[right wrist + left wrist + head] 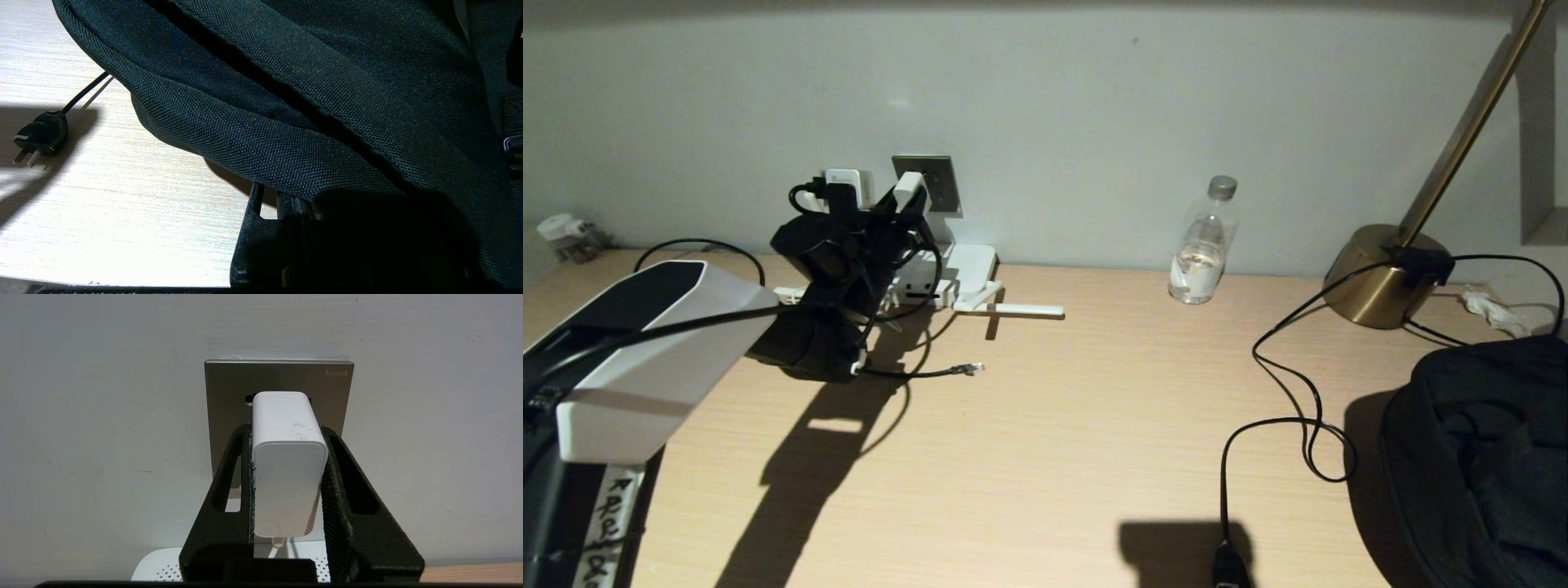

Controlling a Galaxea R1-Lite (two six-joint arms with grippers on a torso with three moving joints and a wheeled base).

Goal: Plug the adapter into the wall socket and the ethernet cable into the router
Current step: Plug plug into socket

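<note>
At the wall, left tool [288, 457] clamped on adapter [286, 465], pressed against socket [229, 396]. Below, router [968, 265] on surface [1054, 425], against wall. Ethernet cable [931, 373] loose on surface, near router, connector free. Right tool [282, 212] closed, empty, tucked under dark bag [327, 102].

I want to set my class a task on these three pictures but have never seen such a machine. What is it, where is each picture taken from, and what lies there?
It is a two-armed robot at a desk. The wide picture comes from its head; the others from cameras on each wrist. The left gripper holds the white adapter against the grey wall socket. Below sits the white router, with the ethernet cable lying loose nearby. The right gripper rests shut, half under a dark bag. A bottle and a brass lamp also stand there.
</note>
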